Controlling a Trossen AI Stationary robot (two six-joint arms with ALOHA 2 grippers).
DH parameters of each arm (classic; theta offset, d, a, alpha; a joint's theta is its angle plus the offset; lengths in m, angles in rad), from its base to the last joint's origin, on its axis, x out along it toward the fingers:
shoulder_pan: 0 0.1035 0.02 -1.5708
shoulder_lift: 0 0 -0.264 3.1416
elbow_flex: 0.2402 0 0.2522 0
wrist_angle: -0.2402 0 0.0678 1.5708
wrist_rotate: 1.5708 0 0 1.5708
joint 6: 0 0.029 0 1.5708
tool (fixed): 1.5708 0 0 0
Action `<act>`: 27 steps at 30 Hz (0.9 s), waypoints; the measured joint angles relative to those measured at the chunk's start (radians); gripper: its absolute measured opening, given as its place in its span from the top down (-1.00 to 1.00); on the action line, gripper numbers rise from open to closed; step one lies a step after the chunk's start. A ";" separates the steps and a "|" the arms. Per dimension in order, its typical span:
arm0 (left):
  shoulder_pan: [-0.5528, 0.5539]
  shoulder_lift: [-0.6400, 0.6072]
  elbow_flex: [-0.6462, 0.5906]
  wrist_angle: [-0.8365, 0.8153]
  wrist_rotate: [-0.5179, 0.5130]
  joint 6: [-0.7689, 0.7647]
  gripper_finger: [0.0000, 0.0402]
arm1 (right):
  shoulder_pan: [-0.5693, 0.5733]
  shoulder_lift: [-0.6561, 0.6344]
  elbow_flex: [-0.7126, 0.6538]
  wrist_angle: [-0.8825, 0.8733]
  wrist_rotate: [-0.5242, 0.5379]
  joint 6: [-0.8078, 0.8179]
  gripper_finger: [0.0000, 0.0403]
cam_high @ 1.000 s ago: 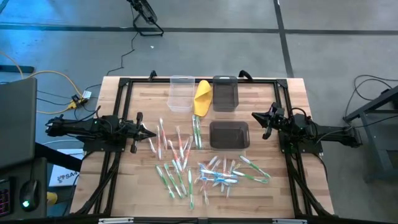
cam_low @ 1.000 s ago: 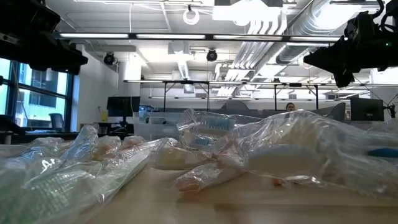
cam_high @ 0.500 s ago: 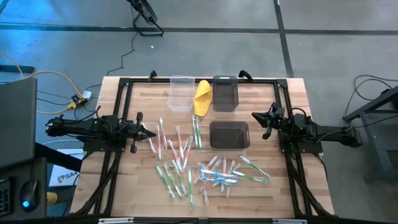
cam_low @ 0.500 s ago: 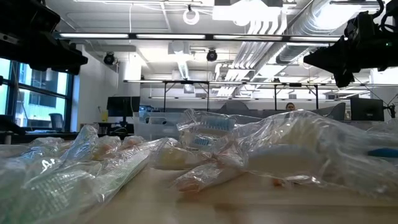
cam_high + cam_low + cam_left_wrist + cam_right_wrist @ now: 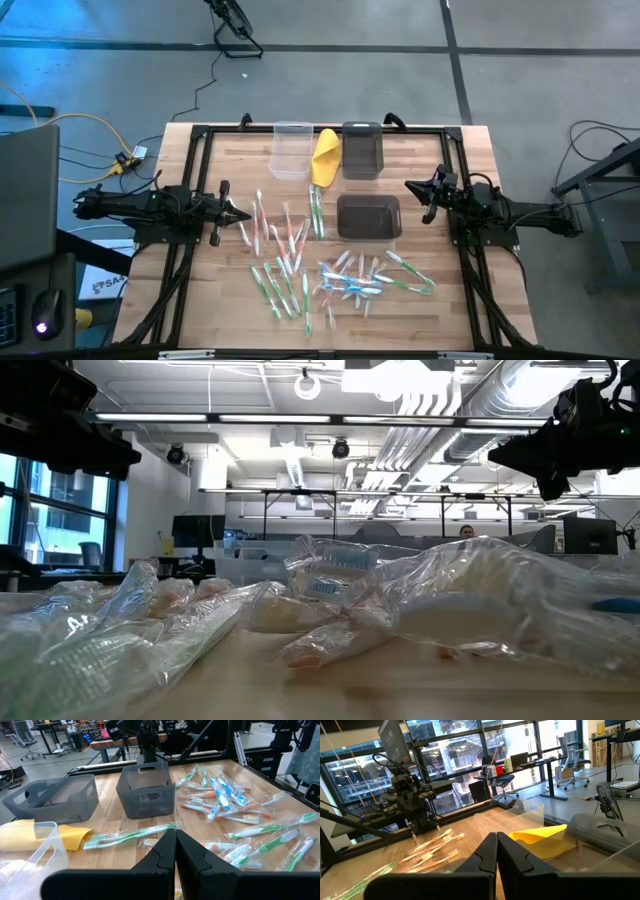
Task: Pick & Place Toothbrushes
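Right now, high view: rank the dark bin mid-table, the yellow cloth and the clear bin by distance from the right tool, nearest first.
From the right tool, shut, at the table's right side:
1. Dark grey plastic bin at mid-table, just beside the tool.
2. Yellow folded cloth, toward the far edge, between the far bins.
3. Clear plastic bin, far edge, beyond the cloth.

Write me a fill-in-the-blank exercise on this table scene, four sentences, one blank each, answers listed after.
1. Both the left gripper and the right gripper are ____.
2. The number of dark bins on the table is ____.
3. The folded cloth between the clear bin and a dark bin is coloured ____.
4. The toothbrushes lie on the ____, not in any bin.

Answers: shut; two; yellow; table
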 joint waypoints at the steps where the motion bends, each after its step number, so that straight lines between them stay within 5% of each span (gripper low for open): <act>1: 0.000 0.000 0.000 0.000 0.000 0.000 0.99 | 0.000 0.000 0.000 0.000 0.000 0.000 0.99; 21: 0.000 0.000 0.000 0.000 0.000 -0.004 0.99 | 0.000 0.000 0.000 0.000 0.000 0.000 0.99; 27: 0.000 0.000 0.000 0.000 0.000 -0.153 0.99 | 0.000 0.000 0.000 0.002 0.000 0.000 0.99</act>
